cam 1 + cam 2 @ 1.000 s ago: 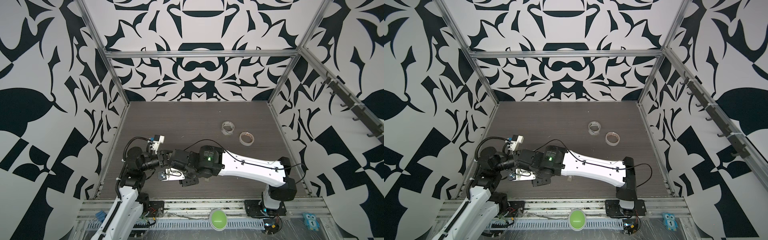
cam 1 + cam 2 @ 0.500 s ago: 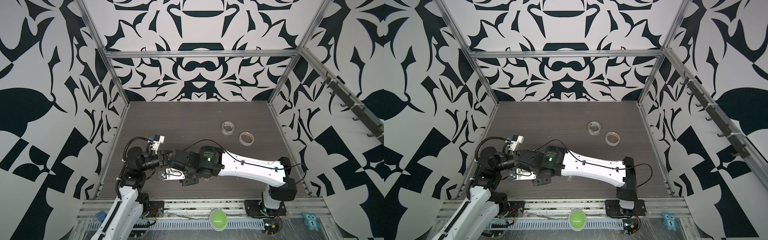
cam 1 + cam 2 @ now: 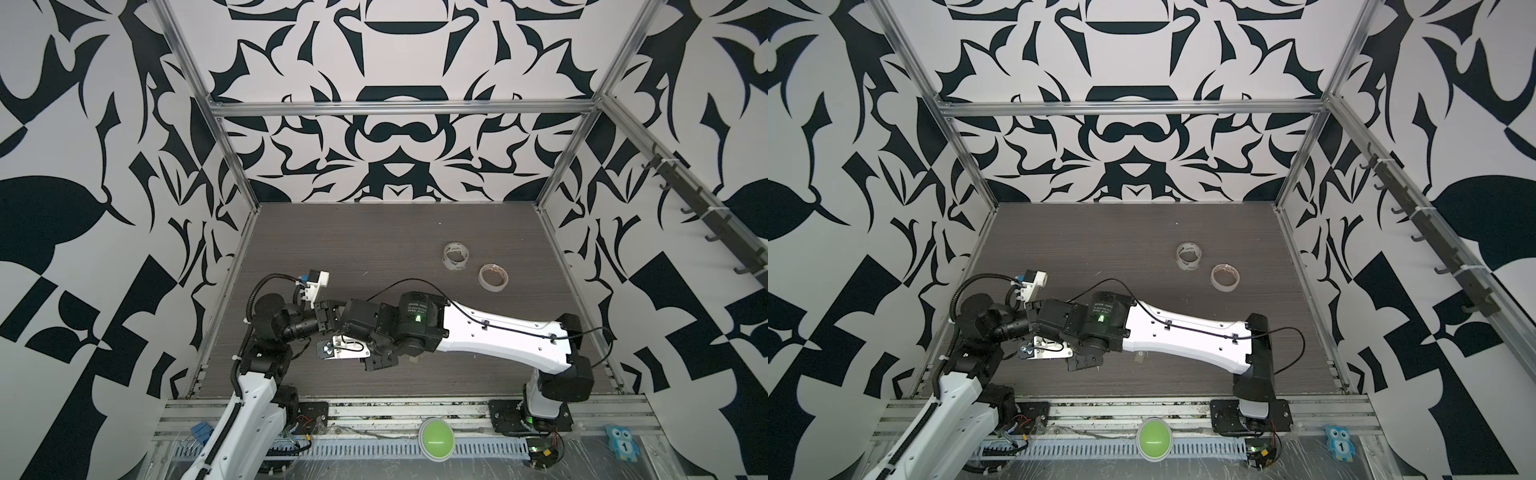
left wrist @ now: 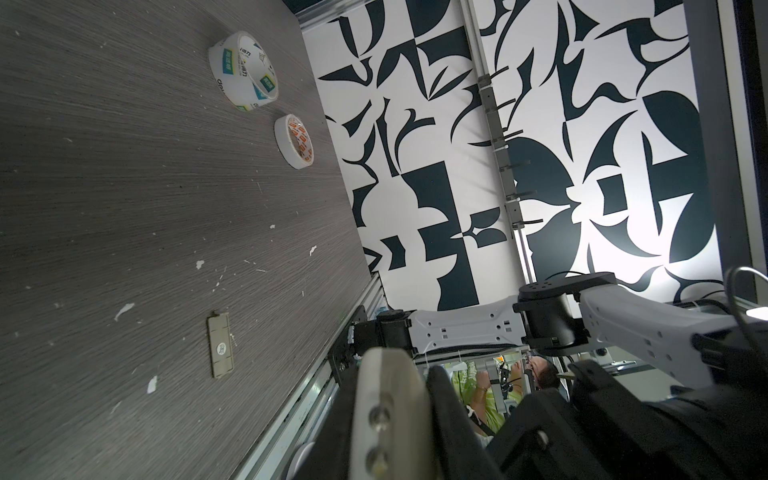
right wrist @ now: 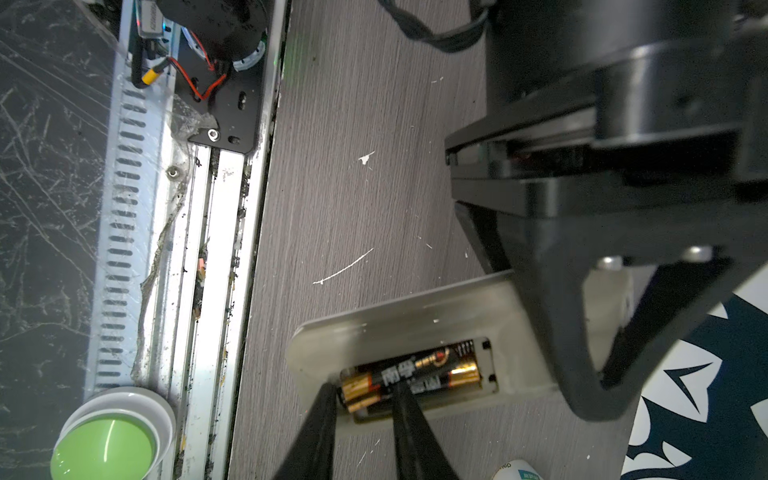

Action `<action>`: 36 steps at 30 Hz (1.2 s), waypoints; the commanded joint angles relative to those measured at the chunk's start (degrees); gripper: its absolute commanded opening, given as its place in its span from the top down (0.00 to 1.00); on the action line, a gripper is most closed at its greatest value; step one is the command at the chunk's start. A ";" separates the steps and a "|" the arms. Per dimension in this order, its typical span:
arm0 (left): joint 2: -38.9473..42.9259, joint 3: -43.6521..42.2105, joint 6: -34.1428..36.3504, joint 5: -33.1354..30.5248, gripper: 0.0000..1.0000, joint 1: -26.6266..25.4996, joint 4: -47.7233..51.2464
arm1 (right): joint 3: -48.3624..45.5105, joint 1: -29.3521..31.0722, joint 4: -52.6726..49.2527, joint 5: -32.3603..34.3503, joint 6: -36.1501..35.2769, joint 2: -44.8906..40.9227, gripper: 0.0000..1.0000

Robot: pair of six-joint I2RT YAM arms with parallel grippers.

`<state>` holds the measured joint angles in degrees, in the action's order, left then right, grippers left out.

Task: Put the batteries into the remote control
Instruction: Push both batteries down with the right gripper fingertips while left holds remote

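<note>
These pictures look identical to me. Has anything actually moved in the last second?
Nothing has visibly moved in the top views. The left jaws still clamp the remote control, and the right jaws still sit at its open compartment, tips at the batteries lying inside. Both tape rolls lie where they were.

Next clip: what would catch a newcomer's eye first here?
At the near left of the table, the left gripper is clamped on the remote control. In the right wrist view its open back shows both batteries inside, the jaws of the right gripper apart at their end. Two tape rolls lie farther back, right.
</note>
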<state>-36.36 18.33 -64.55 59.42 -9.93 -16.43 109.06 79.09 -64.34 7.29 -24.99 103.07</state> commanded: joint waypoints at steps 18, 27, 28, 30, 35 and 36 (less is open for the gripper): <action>0.62 1.87 -0.55 1.16 1.00 -0.17 -1.42 | 0.48 -0.79 1.89 2.02 -0.50 -1.03 0.75; 0.85 1.85 -0.74 1.27 1.00 -0.17 -1.63 | 1.15 -1.04 2.19 3.09 -0.58 0.01 0.78; 0.92 1.80 -0.75 1.30 1.00 -0.17 -1.72 | 1.15 -1.03 2.27 3.12 -0.56 0.05 0.78; 0.89 1.80 -0.83 1.31 1.00 -0.17 -1.68 | 1.10 -1.07 2.37 3.20 -0.58 0.27 0.78; 0.98 1.71 -0.92 1.31 1.00 -0.17 -1.77 | 1.16 -1.30 2.58 3.17 -0.43 0.55 0.79; 0.96 1.71 -0.92 1.31 1.00 -0.17 -1.79 | 1.16 -1.31 2.63 3.21 -0.44 0.62 0.79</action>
<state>-36.32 18.33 -64.69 59.07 -9.91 -16.45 109.06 78.56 -63.53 8.40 -25.47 103.22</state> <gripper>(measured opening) 0.246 0.210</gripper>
